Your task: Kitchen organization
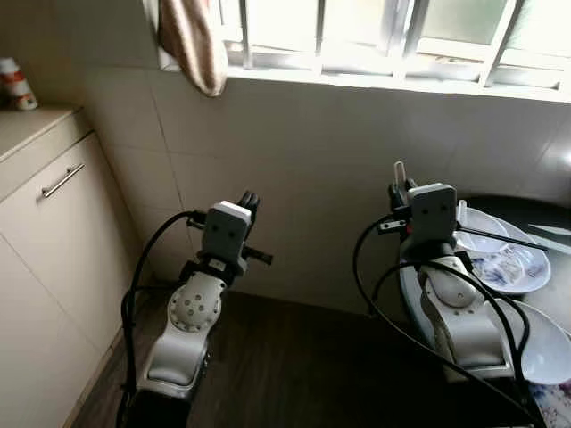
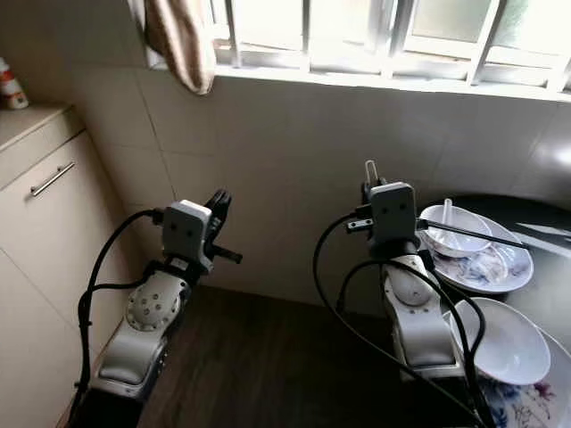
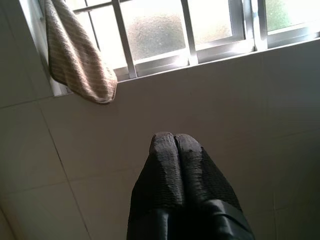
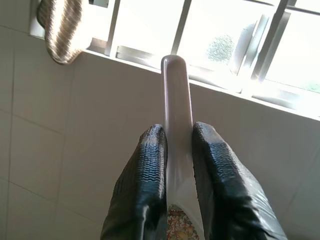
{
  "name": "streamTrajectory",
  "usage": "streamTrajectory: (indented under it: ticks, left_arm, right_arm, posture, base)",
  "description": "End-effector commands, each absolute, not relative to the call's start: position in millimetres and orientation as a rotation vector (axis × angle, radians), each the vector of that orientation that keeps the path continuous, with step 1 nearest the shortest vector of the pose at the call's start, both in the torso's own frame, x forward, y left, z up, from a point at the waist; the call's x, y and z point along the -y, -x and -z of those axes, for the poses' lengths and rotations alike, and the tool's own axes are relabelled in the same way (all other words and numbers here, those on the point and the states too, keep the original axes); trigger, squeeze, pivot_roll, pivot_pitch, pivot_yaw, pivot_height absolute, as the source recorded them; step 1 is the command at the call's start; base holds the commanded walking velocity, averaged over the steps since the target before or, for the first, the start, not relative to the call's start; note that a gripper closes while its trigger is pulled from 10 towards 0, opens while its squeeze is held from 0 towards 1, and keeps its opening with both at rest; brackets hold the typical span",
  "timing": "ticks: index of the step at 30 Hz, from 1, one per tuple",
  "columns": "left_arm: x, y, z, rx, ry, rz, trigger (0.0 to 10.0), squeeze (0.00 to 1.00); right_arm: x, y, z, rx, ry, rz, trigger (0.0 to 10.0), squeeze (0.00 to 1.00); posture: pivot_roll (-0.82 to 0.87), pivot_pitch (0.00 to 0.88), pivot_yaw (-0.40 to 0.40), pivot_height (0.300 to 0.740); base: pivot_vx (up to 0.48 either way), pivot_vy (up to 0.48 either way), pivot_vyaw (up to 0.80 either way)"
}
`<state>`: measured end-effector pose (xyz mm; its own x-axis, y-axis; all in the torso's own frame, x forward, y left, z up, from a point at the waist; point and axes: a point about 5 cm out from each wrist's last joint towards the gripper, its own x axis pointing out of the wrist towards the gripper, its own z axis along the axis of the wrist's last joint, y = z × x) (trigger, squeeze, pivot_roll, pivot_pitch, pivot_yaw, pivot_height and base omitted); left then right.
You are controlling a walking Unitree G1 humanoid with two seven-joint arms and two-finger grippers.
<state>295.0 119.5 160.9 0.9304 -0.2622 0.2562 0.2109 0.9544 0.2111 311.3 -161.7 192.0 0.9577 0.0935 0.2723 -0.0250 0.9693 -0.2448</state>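
1. The right pincer (image 4: 179,150) is gripping a white ceramic spoon (image 4: 176,115) by its handle, the handle end sticking out past the fingertips toward the window (image 4: 220,40).
2. The left pincer (image 3: 176,150) is hanging with its fingers pressed together on nothing, pointing at the tiled wall (image 3: 250,110); it looks idle.
3. Just to the right of the right pincer, on the dark bench (image 2: 544,223), a small bowl (image 2: 455,230) holding another spoon and chopsticks is sitting on a patterned plate (image 2: 508,267).
4. Nearer the robot than that plate, a larger white bowl (image 2: 508,343) is waiting.
5. My guess: the spoon is heading for one of these dishes.
6. Doing it well means swinging the arm rightward slowly, keeping the grip firm on the slick glaze.
7. Lowering before releasing should avoid a clatter or a chip.
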Motion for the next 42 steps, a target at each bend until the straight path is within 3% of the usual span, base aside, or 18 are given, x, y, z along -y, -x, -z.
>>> streamTrajectory:
  ticks: [1, 21, 36, 42]
  left_arm:
    - [-112.9, -294.1, -163.0, 0.303, -0.175, 0.256, 10.0, 0.0]
    - [-120.4, -297.6, -170.3, 0.346, -0.18, 0.196, 10.0, 0.0]
    - [-126.2, -301.9, -184.2, 0.409, -0.181, 0.156, 10.0, 0.0]
    - [-125.4, -300.8, -184.4, 0.415, -0.181, 0.157, 10.0, 0.0]
  right_arm:
    - [165.9, -309.8, -197.0, 0.313, 0.253, -0.045, 0.0, 0.0]
    - [156.4, -311.5, -197.6, 0.347, 0.228, -0.05, 0.0, 0.0]
    - [147.1, -318.5, -218.4, 0.472, 0.142, -0.059, 0.0, 0.0]
    - [143.4, -321.1, -224.0, 0.498, 0.095, -0.049, 0.0, 0.0]
  posture:
    - [0.08, 0.0, -0.013, 0.74]
    - [0.1, 0.0, -0.023, 0.74]
    - [0.12, 0.0, -0.03, 0.74]
    - [0.12, 0.0, -0.027, 0.74]
  base:
    - [0.0, 0.0, 0.8]
    - [0.0, 0.0, 0.8]
    - [0.369, 0.0, 0.79]
    - [0.386, 0.0, 0.0]
